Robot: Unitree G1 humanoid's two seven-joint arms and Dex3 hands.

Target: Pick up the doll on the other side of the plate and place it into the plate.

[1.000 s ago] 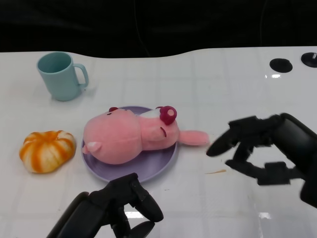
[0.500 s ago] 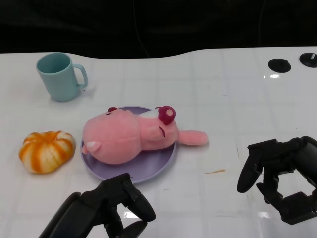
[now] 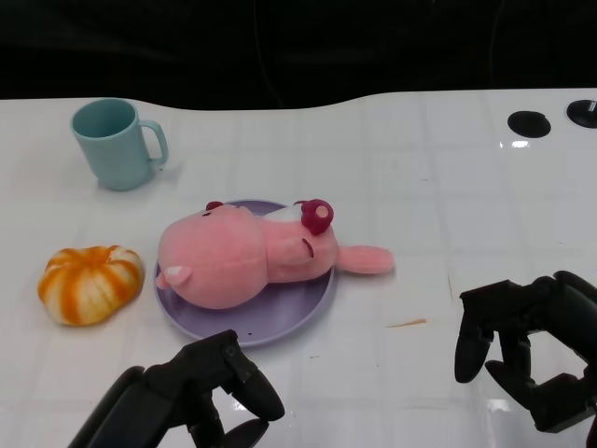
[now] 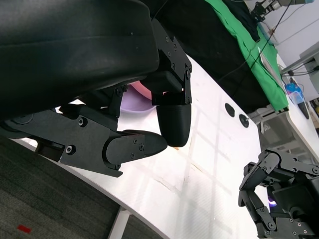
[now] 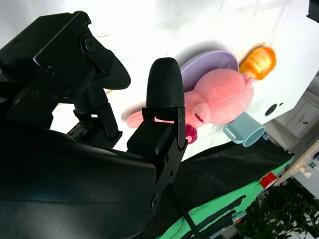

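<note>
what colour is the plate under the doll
Purple; the plate shows best in the head view.

doll [image 3: 244, 259]: pink plush, lying on its side across the plate, dark red ears toward the table's far edge, one limb (a long pink one) sticking out past the rim
plate [image 3: 312, 308]: round, lavender, flat on the white table
</note>
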